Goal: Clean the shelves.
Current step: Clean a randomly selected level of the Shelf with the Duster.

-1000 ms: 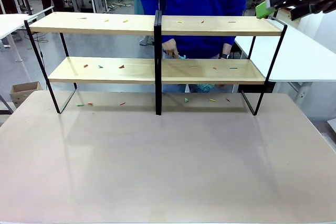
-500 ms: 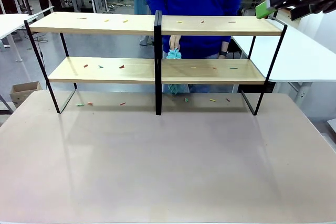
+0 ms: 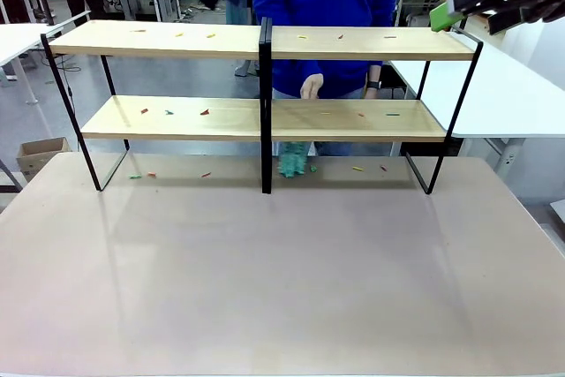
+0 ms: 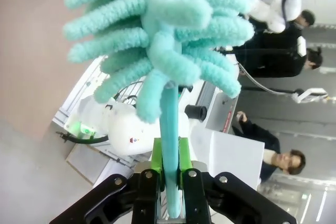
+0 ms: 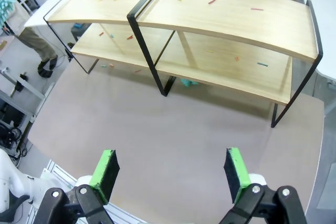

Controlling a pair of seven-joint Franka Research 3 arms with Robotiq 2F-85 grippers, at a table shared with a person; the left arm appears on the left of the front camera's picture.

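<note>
Showing the shelves (image 5: 226, 11) ahead of and below the right end effector (image 5: 173, 174), whose green pads stand wide apart and empty above the counter (image 5: 173, 129). The left end effector (image 4: 169, 156) is clamped on the stem of a teal duster (image 4: 168, 35), which rises straight beyond its fingertips. The rack's long axis runs crosswise to the right end effector, open side facing it. Judged stiff but light and liable to slide: brace at the black centre post (image 5: 148, 56) and sweep the scraps (image 5: 211, 1) gently.
</note>
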